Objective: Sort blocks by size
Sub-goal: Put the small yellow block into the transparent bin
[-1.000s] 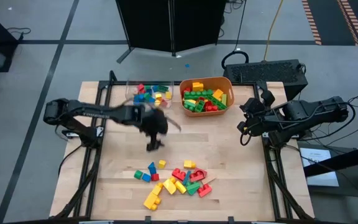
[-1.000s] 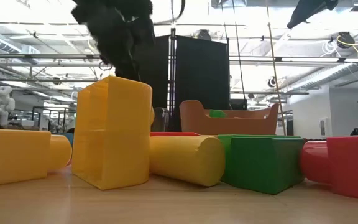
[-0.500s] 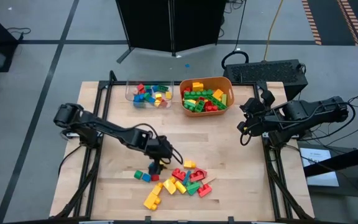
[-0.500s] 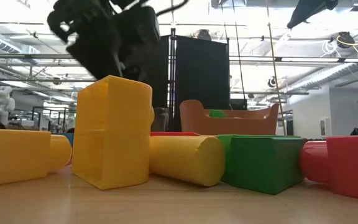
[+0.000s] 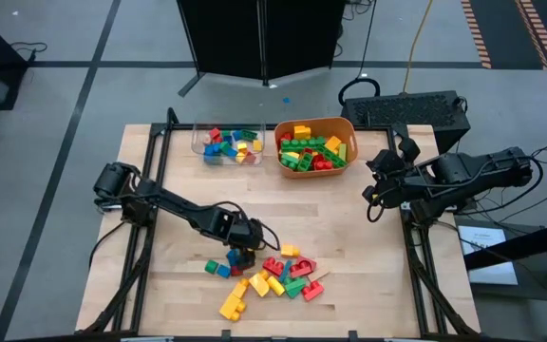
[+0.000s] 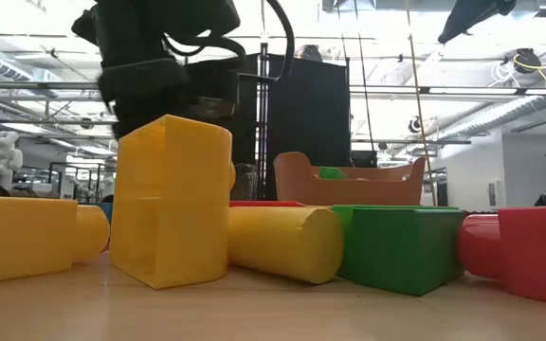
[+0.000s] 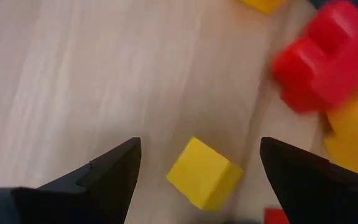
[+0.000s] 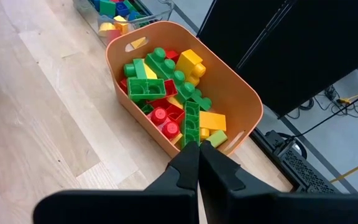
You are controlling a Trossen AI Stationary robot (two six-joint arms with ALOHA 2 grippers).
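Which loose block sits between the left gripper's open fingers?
The small yellow cube, alone between the left gripper fingers; the red blocks lie beyond them.

The left arm stretches from its base at the table's left edge toward the middle, its wrist bent down so the left gripper (image 5: 240,255) points at the tabletop — fingers (image 7: 107,171) spread wide, nothing between them touching. The right arm waits folded at the table's right edge (well apart from the other), the right gripper (image 5: 372,190) with fingers pressed together — empty.
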